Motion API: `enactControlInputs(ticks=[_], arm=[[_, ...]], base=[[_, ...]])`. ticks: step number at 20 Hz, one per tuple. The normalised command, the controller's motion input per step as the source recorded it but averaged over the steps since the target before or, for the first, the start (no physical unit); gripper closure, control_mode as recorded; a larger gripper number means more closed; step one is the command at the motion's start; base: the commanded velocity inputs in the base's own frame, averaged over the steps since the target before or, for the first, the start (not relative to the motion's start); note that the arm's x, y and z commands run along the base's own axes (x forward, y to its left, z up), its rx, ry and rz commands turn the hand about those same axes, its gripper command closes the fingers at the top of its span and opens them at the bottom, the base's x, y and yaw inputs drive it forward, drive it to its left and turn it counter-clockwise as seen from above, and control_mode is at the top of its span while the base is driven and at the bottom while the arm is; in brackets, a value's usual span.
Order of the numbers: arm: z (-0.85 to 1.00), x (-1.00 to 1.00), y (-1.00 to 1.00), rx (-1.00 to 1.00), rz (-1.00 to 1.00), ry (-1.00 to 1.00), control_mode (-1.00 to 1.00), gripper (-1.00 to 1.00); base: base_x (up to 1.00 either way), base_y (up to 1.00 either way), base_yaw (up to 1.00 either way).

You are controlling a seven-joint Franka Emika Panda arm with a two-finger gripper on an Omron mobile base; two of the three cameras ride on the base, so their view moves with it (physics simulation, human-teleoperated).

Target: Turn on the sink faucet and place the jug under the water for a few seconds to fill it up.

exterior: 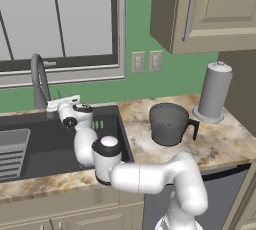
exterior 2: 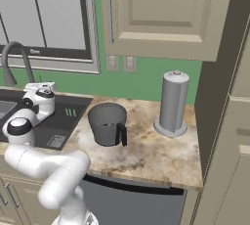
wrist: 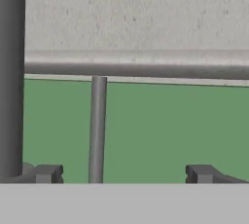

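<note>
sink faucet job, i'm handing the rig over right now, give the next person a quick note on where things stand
Hand: open and holding nothing, at the base of the sink faucet, with the faucet's thin lever standing between the fingertips, not yet gripped.
Jug: upright on the counter right of the sink, handle toward the paper-towel roll, untouched.
Done: hand brought up to the lever.
Left: no water runs from the spout, so work the lever to turn the faucet on, then fetch the jug, hold it under the stream for a few seconds.
</note>
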Motion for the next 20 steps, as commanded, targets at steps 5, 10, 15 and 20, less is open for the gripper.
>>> enactControlInputs(ticks=[5, 10, 15, 20], arm=[[-0.12, 0.18, 0.07, 0.0, 0.0, 0.0, -1.0, -1.0], [-0.12, 0.16, 0.01, 0.0, 0.0, 0.0, -1.0, -1.0], [-0.06, 0.11, 0.03, 0.0, 0.0, 0.0, -1.0, -1.0], [-0.14, 0.07, 0.08, 0.0, 0.0, 0.04, -1.0, 1.0]], base=[[0.0, 0.0, 0.0], [0.0, 0.0, 0.0], [0.0, 0.0, 0.0], [0.0, 0.0, 0.0]])
